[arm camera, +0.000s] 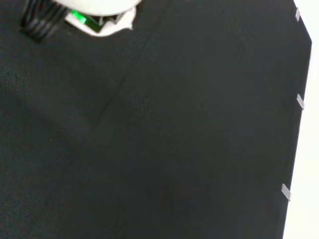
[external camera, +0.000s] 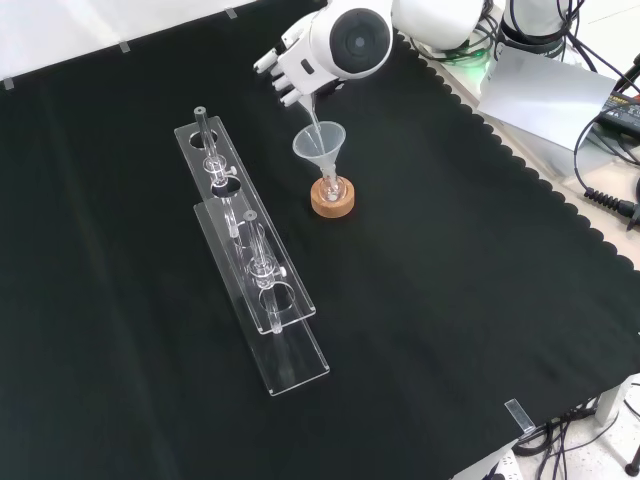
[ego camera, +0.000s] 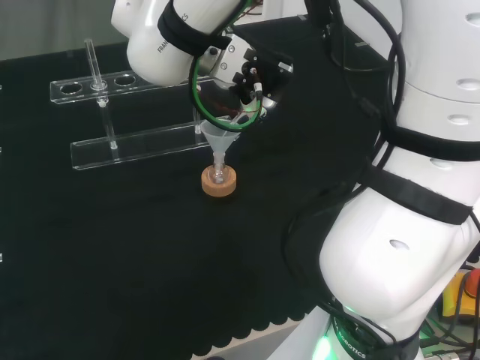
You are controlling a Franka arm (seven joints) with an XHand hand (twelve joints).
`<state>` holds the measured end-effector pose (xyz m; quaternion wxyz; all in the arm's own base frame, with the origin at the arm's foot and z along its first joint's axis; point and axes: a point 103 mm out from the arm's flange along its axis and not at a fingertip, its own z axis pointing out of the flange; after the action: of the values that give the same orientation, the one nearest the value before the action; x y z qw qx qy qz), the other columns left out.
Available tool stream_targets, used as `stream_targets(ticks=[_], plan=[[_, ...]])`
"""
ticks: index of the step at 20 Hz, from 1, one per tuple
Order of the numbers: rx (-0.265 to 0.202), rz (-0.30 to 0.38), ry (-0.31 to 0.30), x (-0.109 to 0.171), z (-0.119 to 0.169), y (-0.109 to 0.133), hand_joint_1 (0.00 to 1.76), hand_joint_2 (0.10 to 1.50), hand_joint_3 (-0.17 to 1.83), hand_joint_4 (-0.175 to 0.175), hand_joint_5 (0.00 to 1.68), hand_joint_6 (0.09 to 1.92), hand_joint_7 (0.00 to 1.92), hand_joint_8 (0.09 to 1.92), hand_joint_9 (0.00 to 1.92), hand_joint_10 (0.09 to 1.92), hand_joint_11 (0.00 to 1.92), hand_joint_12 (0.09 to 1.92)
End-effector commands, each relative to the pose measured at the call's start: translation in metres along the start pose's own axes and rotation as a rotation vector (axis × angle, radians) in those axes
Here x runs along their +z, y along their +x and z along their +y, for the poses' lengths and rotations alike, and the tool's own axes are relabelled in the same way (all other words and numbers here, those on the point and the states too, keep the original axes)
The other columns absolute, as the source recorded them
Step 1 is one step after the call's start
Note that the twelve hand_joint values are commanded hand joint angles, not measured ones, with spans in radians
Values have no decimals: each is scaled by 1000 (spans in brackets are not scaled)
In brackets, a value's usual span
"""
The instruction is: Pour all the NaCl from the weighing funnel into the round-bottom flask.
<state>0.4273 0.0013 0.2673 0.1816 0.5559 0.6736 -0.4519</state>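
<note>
Hand (external camera: 290,68), curled around the weighing funnel (external camera: 310,112), tips it at twelve o'clock above the flask's funnel (external camera: 318,146); keep the spout centred.

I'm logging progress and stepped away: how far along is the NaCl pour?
Done: a funnel sits in the flask on its cork ring. In hand: the hand tilts the clear weighing funnel into it. Left: emptying it; whether salt is flowing can't be seen.
</note>
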Motion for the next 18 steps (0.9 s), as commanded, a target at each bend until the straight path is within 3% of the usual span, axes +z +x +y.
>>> stream_targets(ticks=[1,18], plan=[[3,-22,2,-1,0,-1,1097,667,790,133,1115,1006,918,706,1069,474,607,1210],[-6,-128,-4,-20,0,6,1097,668,787,134,1116,1004,909,707,1068,467,604,1206]])
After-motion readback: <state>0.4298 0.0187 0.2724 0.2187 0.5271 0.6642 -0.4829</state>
